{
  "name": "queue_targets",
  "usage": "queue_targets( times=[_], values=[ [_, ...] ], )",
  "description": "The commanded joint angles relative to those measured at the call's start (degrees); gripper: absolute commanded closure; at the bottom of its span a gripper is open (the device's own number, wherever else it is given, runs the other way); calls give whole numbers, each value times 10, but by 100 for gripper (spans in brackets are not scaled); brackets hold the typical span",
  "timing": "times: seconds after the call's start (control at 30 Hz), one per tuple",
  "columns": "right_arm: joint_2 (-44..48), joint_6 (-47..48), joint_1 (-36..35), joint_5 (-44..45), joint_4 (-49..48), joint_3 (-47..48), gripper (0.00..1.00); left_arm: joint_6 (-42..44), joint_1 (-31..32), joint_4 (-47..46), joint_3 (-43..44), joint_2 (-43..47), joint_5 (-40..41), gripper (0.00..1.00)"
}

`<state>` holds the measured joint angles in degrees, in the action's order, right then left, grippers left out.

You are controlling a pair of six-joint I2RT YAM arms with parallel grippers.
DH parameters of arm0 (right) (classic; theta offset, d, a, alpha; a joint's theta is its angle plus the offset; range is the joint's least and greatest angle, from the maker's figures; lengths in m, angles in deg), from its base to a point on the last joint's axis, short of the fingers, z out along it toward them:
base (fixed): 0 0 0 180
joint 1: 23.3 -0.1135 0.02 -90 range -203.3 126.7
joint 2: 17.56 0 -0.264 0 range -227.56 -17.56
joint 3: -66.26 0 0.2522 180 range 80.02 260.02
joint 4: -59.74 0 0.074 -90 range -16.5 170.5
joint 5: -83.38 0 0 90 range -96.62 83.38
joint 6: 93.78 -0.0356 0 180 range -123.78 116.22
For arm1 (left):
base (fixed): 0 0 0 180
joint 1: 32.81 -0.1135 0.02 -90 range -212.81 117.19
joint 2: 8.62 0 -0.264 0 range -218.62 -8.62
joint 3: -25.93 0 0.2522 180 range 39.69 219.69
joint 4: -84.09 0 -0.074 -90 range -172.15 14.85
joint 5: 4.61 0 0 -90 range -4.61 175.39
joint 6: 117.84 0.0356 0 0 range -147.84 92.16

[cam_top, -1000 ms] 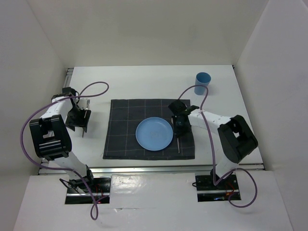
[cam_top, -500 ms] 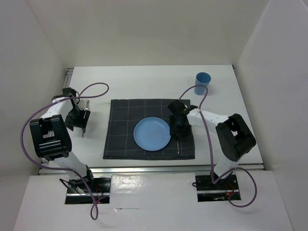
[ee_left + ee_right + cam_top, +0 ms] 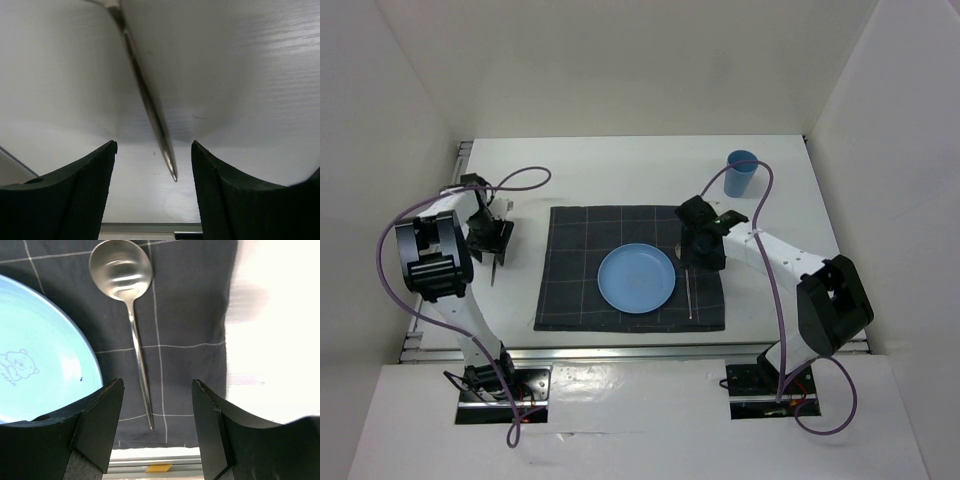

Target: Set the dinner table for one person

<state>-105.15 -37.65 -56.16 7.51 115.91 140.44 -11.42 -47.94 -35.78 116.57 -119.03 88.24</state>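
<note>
On the white dinner table [image 3: 620, 170] lies a dark checked mat [image 3: 570, 260] with a blue plate [image 3: 636, 279] on it. A metal spoon [image 3: 131, 315] lies on the mat just right of the plate [image 3: 40, 355], bowl away from me. My right gripper [image 3: 157, 382] hovers open above its handle, touching nothing. In the top view the spoon [image 3: 688, 295] lies just nearer than that gripper [image 3: 701, 252]. Left of the mat, my left gripper [image 3: 492, 240] stands open. In its wrist view a thin metal utensil handle [image 3: 147, 100] lies on the table between the fingers [image 3: 85, 185], untouched by them.
A blue cup [image 3: 741, 172] stands upright at the far right of the table, beyond the mat's corner. White walls enclose the table on three sides. A metal rail [image 3: 165, 467] runs along the near edge, just past the mat.
My right gripper has opened, left the spoon on the mat and drawn back from it. The plate shifted slightly left. The left arm's elbow swung farther away; its jaws closed in slightly.
</note>
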Motion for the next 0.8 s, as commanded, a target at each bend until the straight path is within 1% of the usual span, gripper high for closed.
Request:
queue_targets(
  times=[0.0, 0.1, 0.13, 0.2, 0.23, 0.33, 0.37, 0.5, 0.57, 0.73, 0.77],
  values=[
    [19, -9, -1, 31, 22, 19, 35, -1, 10, 10, 11, -30, -1, 32],
    [19, -4, -1, 43, 22, 32, 35, -6, 10, 5, 11, -49, -1, 40],
    [19, -4, -1, 43, 28, 32, 35, -6, 10, 5, 11, -63, -1, 52],
    [19, 2, -1, 49, 29, 38, 35, -12, 10, 5, 17, -77, -6, 65],
    [14, 2, -1, 55, 29, 38, 35, -12, 10, 5, 22, -82, -7, 75],
    [14, 2, -1, 61, 29, 50, 34, -17, 10, 10, 22, -101, -18, 88],
    [14, 2, -1, 61, 29, 51, 34, -17, 10, 10, 22, -101, -28, 100],
    [14, 2, -1, 66, 34, 51, 34, -17, 10, 10, 17, -106, -48, 100],
    [14, 2, -1, 66, 34, 51, 34, -29, 10, 10, 11, -90, -74, 100],
    [14, 2, -1, 71, 40, 51, 34, -66, 10, 17, -2, -4, -129, 100],
    [14, -3, -1, 71, 40, 51, 34, -90, 10, 17, -2, 29, -136, 100]
  ],
)
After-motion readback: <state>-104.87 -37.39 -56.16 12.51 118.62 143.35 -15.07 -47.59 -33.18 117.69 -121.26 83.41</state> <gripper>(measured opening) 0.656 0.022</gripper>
